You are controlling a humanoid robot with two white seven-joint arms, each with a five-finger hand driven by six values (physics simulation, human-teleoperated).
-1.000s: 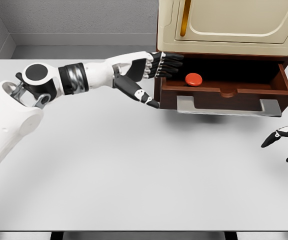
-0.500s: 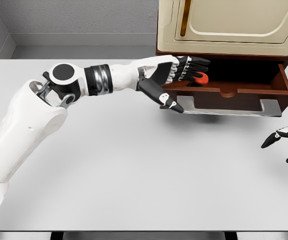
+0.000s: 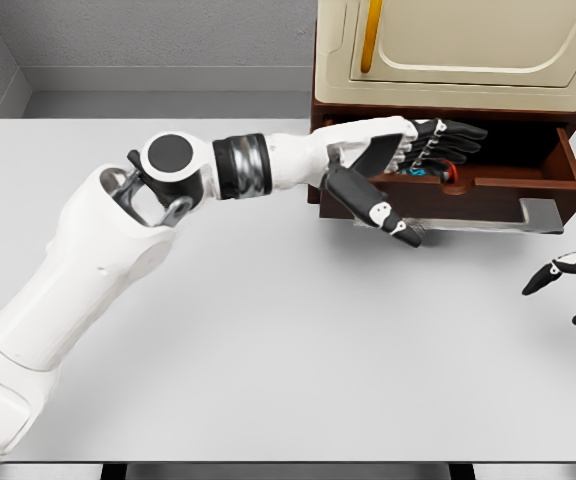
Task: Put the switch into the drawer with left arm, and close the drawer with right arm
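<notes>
The brown drawer (image 3: pixel 513 186) stands pulled out under the cream cabinet (image 3: pixel 468 60). My left hand (image 3: pixel 438 150) reaches into it from the left, fingers stretched out flat and holding nothing, while the thumb (image 3: pixel 388 215) hangs outside the drawer's front. Of the red switch (image 3: pixel 455 171) only a sliver shows, under the fingertips inside the drawer. My right hand (image 3: pixel 568 295) rests at the right edge above the table, fingers apart, below and clear of the drawer.
The drawer's grey handle (image 3: pixel 538 213) sticks out toward me, partly hidden by my left thumb. The cabinet stands at the back right of the grey table (image 3: pixel 268 340). A grey wall runs behind.
My left arm has pushed further right into the drawer, covering the switch. The switch now shows further right than before. The right hand has not moved.
</notes>
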